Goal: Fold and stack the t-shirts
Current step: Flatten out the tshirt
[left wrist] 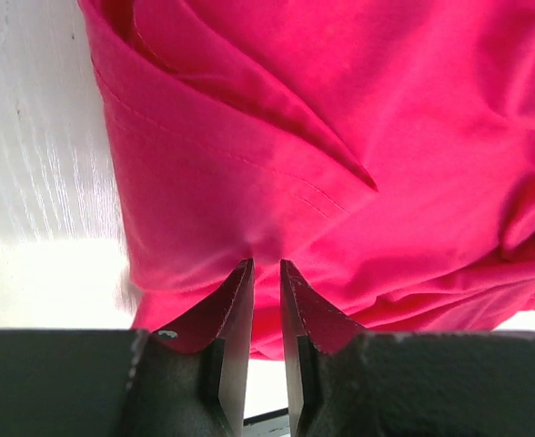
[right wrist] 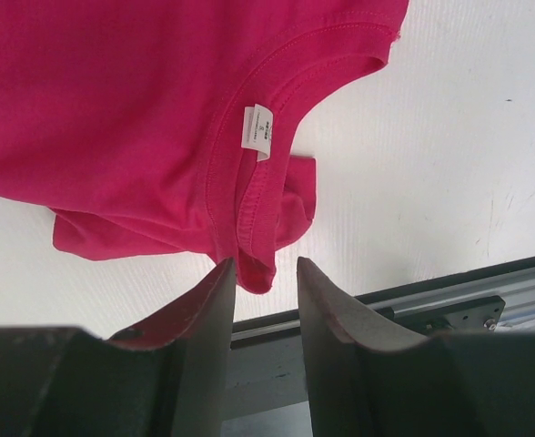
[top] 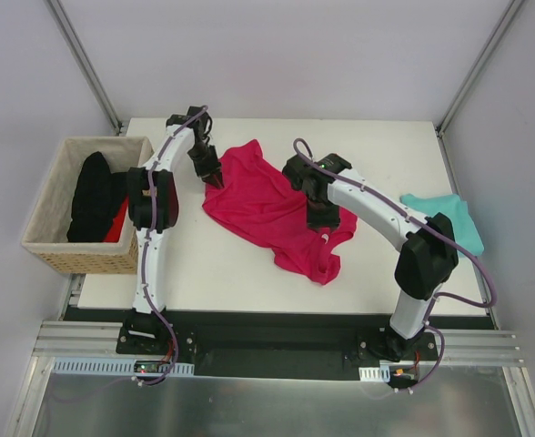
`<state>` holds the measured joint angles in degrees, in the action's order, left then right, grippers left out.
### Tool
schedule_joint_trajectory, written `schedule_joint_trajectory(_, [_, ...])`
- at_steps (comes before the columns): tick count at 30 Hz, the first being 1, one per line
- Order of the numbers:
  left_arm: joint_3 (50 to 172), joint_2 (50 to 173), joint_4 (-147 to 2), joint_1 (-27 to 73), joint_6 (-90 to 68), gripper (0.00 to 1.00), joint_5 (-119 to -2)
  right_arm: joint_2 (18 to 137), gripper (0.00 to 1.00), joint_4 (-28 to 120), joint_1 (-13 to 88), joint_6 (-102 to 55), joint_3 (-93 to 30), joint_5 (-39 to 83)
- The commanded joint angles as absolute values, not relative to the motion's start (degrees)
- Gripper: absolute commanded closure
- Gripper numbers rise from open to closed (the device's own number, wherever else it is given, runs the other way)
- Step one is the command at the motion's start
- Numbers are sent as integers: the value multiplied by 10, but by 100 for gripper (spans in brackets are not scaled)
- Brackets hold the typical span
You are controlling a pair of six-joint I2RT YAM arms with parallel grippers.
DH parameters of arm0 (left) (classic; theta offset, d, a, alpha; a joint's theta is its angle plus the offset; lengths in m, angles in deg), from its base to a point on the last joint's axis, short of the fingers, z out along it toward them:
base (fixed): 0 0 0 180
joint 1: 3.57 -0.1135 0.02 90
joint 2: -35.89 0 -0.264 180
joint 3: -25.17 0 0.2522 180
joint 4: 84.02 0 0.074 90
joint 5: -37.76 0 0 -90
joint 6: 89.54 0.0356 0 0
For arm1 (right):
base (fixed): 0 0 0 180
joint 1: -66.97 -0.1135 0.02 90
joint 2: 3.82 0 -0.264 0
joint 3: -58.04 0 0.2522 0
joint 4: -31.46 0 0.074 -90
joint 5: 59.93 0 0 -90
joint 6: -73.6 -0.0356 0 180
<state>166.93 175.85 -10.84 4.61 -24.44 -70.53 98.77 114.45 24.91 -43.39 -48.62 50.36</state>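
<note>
While the pink t-shirt lies rumpled and skewed across the middle of the bench, the two arms are set at opposite edges of it. The left end effector is nearly closed at the shirt's far-left edge, with its tips slightly apart over the cloth and nothing pinched between them yet. The right end effector stands part open well above the collar, near the white neck label, with no fold between its fingers.

The step in hand looks like spreading the shirt flat before any fold. To do it well, both jaws should be sure of the cloth first; then both arms should draw apart evenly and low, so that the cloth tightens without slipping from one side. The tucked flaps and ridges seen from the left wrist need pulling out, or the fold will set crooked.

For room, bare bench lies open beyond the shirt and toward the near edge. The teal t-shirt lies at the right edge and seems to hang over it, near the right arm's elbow, so a wide rightward pull may brush it. The wicker basket stands off the bench's left side, beside the left arm and apart from the shirt; the near rail runs close below the collar.
</note>
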Motion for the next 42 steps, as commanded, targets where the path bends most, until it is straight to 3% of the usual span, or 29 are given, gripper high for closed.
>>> schedule_joint_trajectory(1, [1693, 1764, -89, 43, -249, 82, -697, 960, 64, 1157, 253, -440, -487, 509])
schedule_joint_trajectory(29, [1690, 1798, -83, 42, -252, 83, -702, 949, 64, 1186, 258, -444, -498, 512])
schedule_joint_trajectory(31, [1693, 1802, -83, 42, -251, 85, -703, 948, 64, 1189, 261, -444, -500, 513])
schedule_joint_trajectory(34, [1695, 1806, -85, 42, -252, 100, -710, 948, 64, 1191, 263, -443, -503, 514])
schedule_joint_trajectory(42, [1692, 1782, -93, 42, -257, 100, -709, 954, 64, 1183, 265, -439, -505, 507])
